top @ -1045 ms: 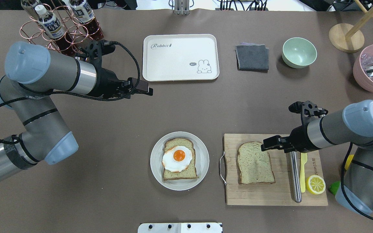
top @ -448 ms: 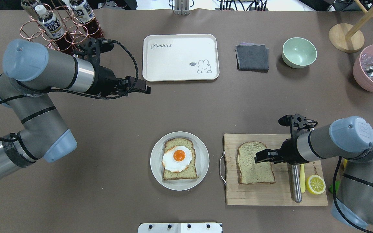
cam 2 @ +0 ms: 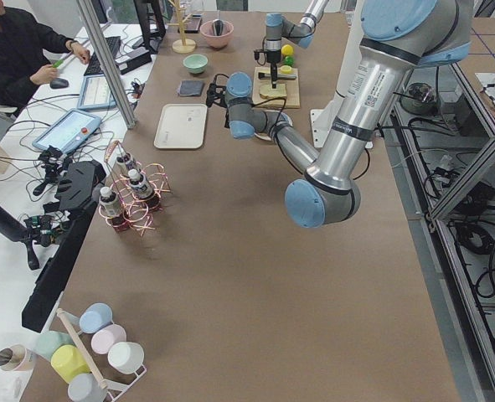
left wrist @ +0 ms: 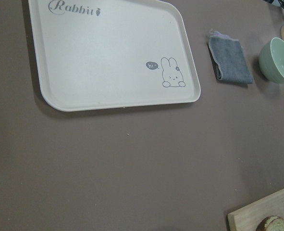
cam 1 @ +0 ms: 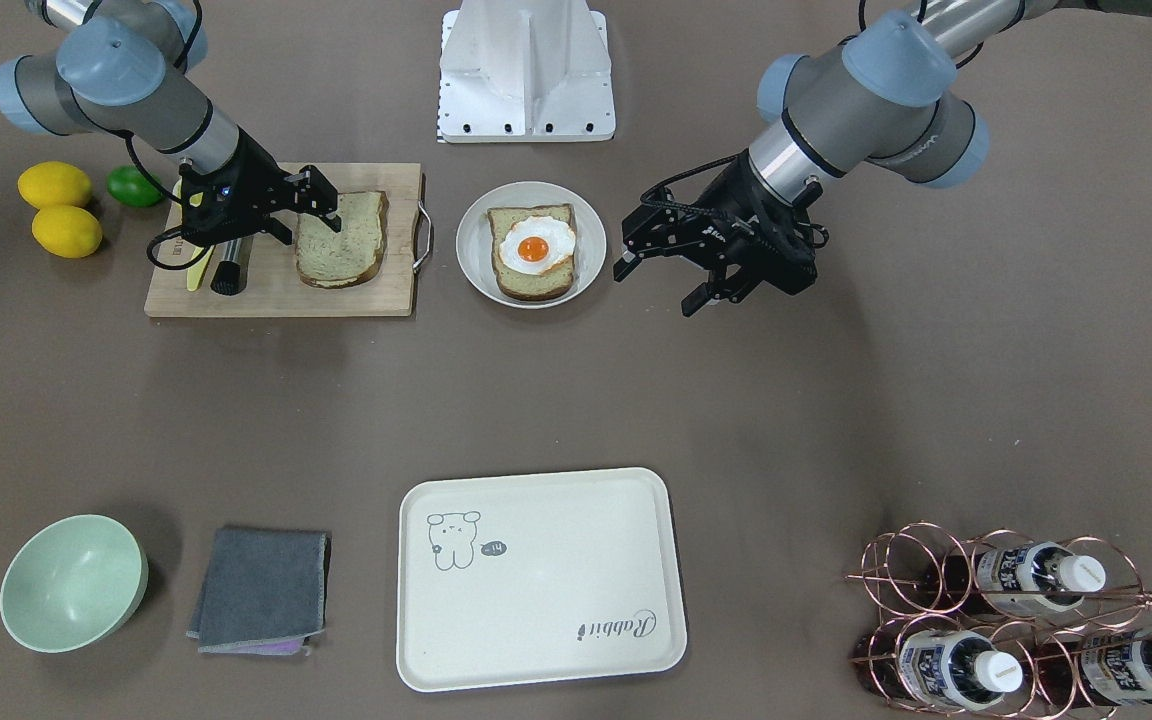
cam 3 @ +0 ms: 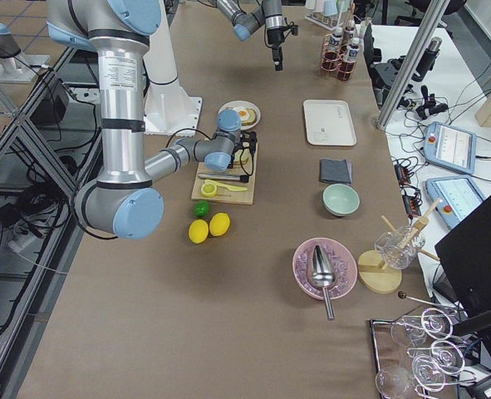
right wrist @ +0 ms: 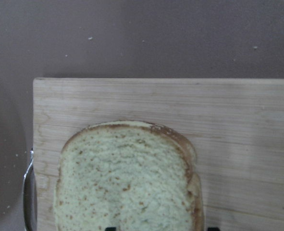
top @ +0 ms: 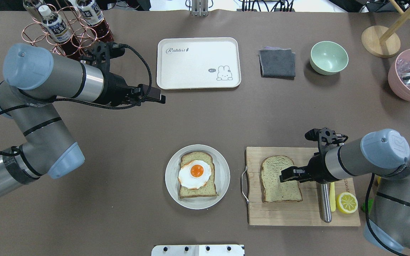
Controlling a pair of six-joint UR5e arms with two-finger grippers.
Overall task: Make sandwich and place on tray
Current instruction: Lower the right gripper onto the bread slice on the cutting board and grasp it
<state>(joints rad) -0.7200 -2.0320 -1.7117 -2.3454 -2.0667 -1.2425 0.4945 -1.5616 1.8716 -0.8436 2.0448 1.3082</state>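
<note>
The sandwich's parts lie apart. One bread slice with a fried egg (top: 195,173) (cam 1: 533,248) lies on a round white plate (top: 171,186). A second plain slice (top: 276,186) (cam 1: 348,250) (right wrist: 127,183) rests on the wooden cutting board (top: 297,213) (right wrist: 238,120). My right gripper (top: 286,175) (cam 1: 321,205) hangs low over that slice's right half, open, its fingertips spread at the wrist view's lower edge. The tray (top: 198,64) (cam 1: 536,580) (left wrist: 108,53) lies bare at the far middle. Beside the tray's near left corner, my left gripper (top: 160,99) (cam 1: 658,285) hovers open, holding nothing.
A steel rod (top: 325,202), a yellow knife and a lemon half (top: 346,202) lie on the board's right part. A grey cloth (top: 277,63), green bowl (top: 329,57) and pink bowl (top: 409,76) stand at the far right. A copper bottle rack (top: 62,28) is far left.
My right gripper has moved toward the robot and leftward, down over the plain slice on the board. The left arm has shifted only slightly.
</note>
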